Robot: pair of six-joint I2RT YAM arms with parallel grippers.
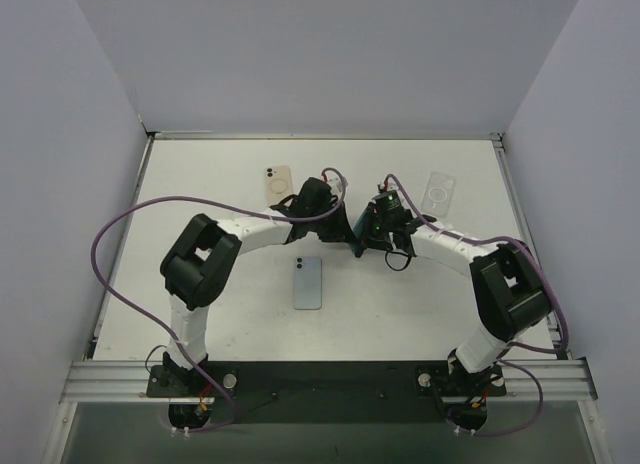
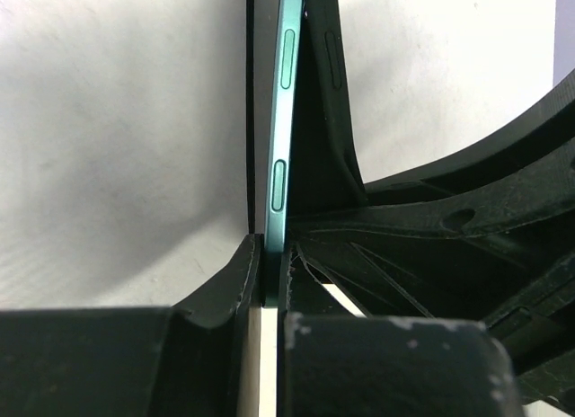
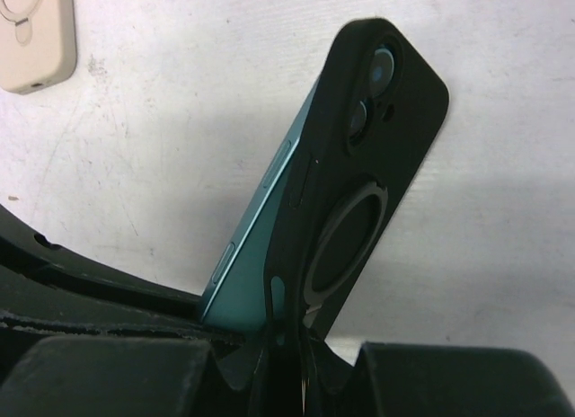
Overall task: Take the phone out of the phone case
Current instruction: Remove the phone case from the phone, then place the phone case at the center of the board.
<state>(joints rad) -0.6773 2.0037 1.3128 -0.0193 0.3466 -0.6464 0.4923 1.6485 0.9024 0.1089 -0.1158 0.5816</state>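
Where it is: you have the phone [image 1: 354, 222] and phone case [image 1: 362, 227] lifted off the bench [image 1: 200, 314], just above the middle of the top view, between the two arms.
Left end effector [image 2: 269, 287]: clenched on the phone's thin edge, at the bottom centre of the left wrist view.
Right end effector [image 3: 287, 368]: clenched on the lower end of the phone case, at the bottom centre of its own view.
Why held so: one part in each grip looks meant to let you pull them apart. The bench cannot hold either part for you.
Phone's look: teal metal side with two long buttons, slim and flat.
Case's look: matte black, soft enough to bow, a ring on its back and a camera cut-out at the upper right.
Progress: the buttoned side is peeled out in a wedge. The camera end sits in the cut-out, so I judge it partway.
Elsewhere: a beige case [image 1: 277, 184], a clear case [image 1: 438, 192] and a pale blue phone [image 1: 308, 282] lie flat on the bench.
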